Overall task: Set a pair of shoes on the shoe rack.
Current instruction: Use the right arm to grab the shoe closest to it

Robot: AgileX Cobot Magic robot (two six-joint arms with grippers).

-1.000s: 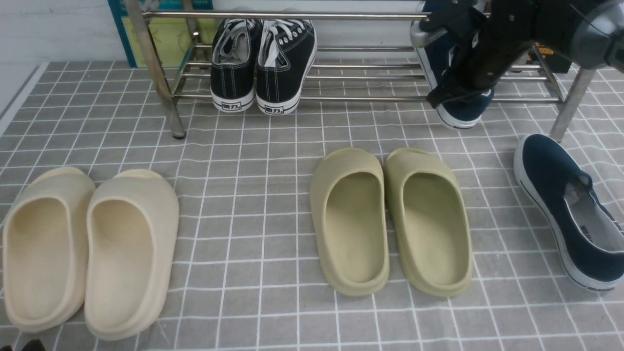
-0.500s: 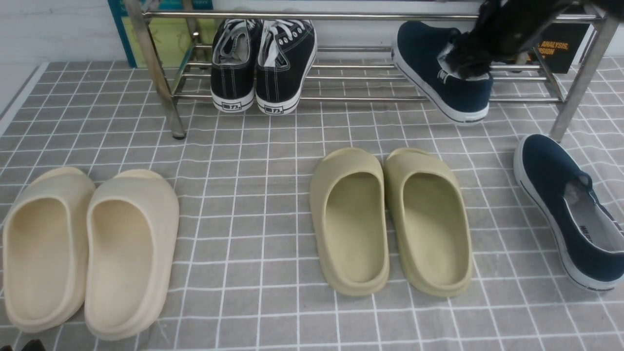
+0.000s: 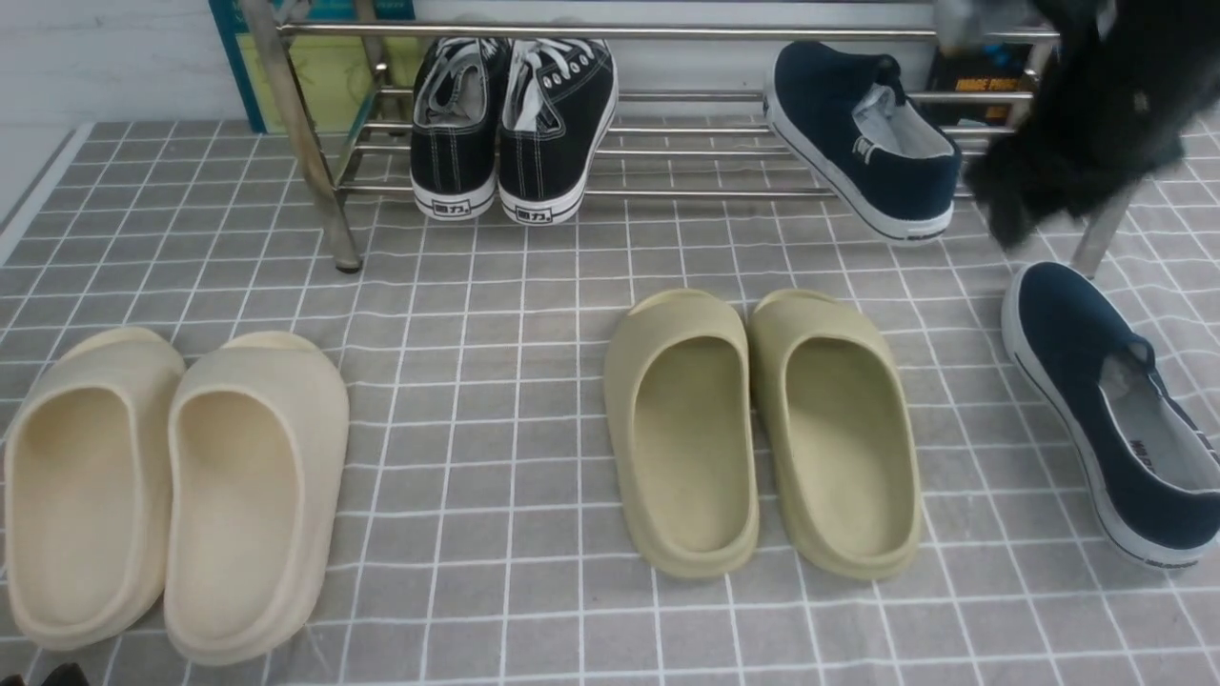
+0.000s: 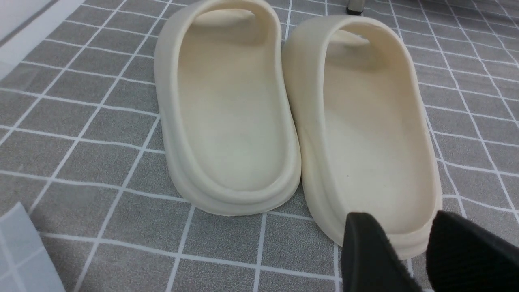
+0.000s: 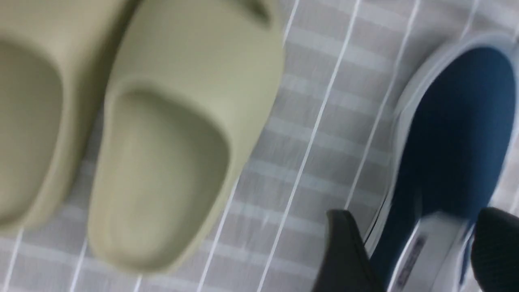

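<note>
Navy-blue canvas slip-on shoe sits on the silver metal-tube shoe rack in your front view; second navy shoe lies on the grey checked cloth. Left wrist: left gripper spread, empty, by the heel of a cream foam slide. Right wrist, blurred: right gripper spread, empty, above the second navy shoe.
</note>
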